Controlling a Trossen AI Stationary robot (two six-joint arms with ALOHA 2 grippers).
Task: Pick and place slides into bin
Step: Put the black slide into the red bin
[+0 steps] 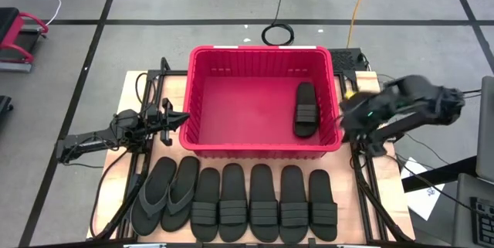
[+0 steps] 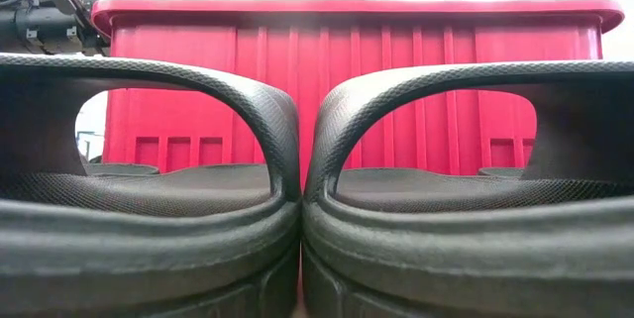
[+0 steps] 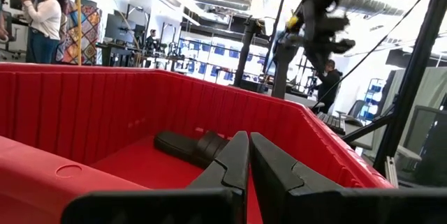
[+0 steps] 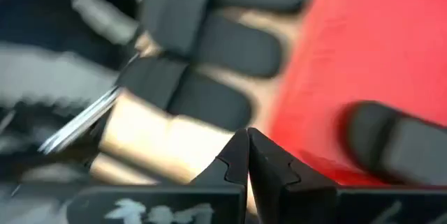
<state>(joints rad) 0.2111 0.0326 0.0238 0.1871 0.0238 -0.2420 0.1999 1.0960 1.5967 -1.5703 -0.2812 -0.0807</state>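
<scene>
Seven black slides lie in a row (image 1: 235, 202) on the wooden table (image 1: 116, 174), just in front of the red bin (image 1: 202, 144): two thong-strap ones at the left end and five band-strap ones to their right, touching side by side. In the low view two of these fill the foreground and hide the lower part of the bin's front wall. One band-strap slide (image 1: 306, 110) lies inside the bin, on its floor near the right wall.

The left gripper (image 1: 184, 117) rests at the bin's left rim, fingers pinched nearly together and holding nothing; its wrist view looks over the rim at the slide inside, well apart from it. The right gripper (image 1: 349, 111) hangs beside the bin's right rim, blurred, jaws shut and empty, near that slide but outside the wall.

The table stands on a grey floor with dark lines and loose cables (image 1: 278, 33). Beyond the bin, the left wrist view shows a workshop with a person in a white top (image 3: 43, 21) far off.
</scene>
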